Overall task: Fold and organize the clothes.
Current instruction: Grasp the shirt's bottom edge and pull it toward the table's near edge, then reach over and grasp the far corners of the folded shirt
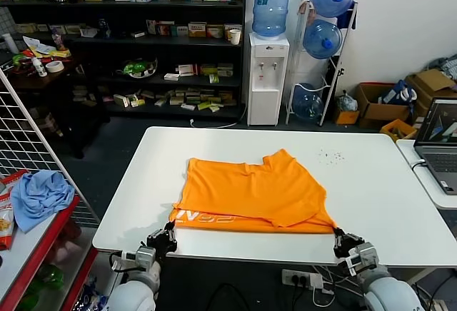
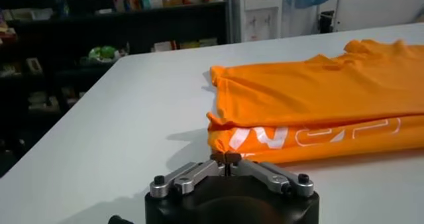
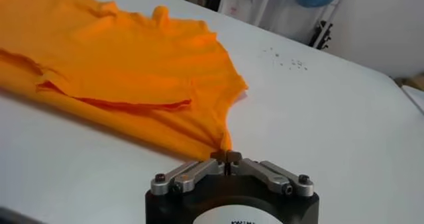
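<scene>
The orange T-shirt point(image 1: 253, 193) lies folded on the white table point(image 1: 385, 204), with white lettering showing along its near edge. My left gripper point(image 1: 169, 234) is at the shirt's near left corner. In the left wrist view it point(image 2: 226, 158) is shut, its tips at the hem of the shirt point(image 2: 318, 99). My right gripper point(image 1: 341, 241) is at the near right corner. In the right wrist view it point(image 3: 226, 156) is shut on the corner of the shirt point(image 3: 132, 66), and the fabric tapers into the tips.
A laptop point(image 1: 439, 140) sits on a second table at the right. A light blue cloth point(image 1: 39, 193) lies on a red rack at the left. Shelves point(image 1: 136, 47) and a water dispenser point(image 1: 268, 75) stand beyond the table.
</scene>
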Tool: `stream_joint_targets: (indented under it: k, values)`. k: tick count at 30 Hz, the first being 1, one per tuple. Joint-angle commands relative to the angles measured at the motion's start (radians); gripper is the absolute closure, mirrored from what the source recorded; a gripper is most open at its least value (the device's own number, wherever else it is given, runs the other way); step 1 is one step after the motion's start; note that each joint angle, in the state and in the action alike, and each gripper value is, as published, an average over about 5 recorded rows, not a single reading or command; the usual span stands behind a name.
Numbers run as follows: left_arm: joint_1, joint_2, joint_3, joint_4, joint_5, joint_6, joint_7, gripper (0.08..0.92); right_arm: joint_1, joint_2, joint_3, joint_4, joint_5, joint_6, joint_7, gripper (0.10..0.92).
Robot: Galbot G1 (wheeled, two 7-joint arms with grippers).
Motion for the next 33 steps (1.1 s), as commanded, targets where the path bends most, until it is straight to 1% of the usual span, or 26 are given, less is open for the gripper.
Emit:
stream_joint_targets:
  k: [1, 7, 10, 13, 20, 23, 26, 30, 33]
  values:
    - [0.174, 0.028, -0.013, -0.131, 0.007, 0.006, -0.007, 0.898, -0.134, -0.017, 0.013, 0.137, -0.004, -0.047, 0.024, 0.900]
    - [0.252, 0.040, -0.030, -0.169, 0.013, 0.014, -0.015, 0.898, -0.161, -0.031, 0.024, 0.173, 0.002, -0.067, 0.026, 0.900]
    - [0.276, 0.048, -0.044, -0.191, 0.026, 0.016, -0.009, 0.876, -0.164, -0.039, 0.029, 0.192, 0.006, -0.077, 0.026, 0.867]
    - [0.285, 0.058, -0.057, -0.228, 0.032, 0.019, -0.007, 0.807, -0.159, -0.051, 0.041, 0.214, 0.027, -0.089, 0.031, 0.791]
    - [0.261, 0.095, -0.096, -0.306, 0.020, 0.034, -0.004, 0.599, -0.092, -0.095, 0.081, 0.257, 0.148, -0.081, 0.068, 0.601]
    - [0.190, 0.108, -0.108, -0.291, 0.001, 0.040, -0.002, 0.512, -0.004, -0.114, 0.074, 0.230, 0.208, -0.038, 0.076, 0.514]
    - [0.080, 0.114, -0.105, -0.239, -0.025, 0.046, -0.002, 0.426, 0.111, -0.130, 0.044, 0.144, 0.253, 0.011, 0.054, 0.428]
    - [-0.085, 0.112, -0.052, -0.129, -0.059, 0.050, 0.003, 0.313, 0.283, -0.135, -0.005, -0.002, 0.305, 0.049, -0.002, 0.315]
    - [-0.229, 0.088, 0.003, -0.008, -0.098, 0.038, 0.007, 0.231, 0.425, -0.120, -0.055, -0.127, 0.314, 0.038, -0.047, 0.241]
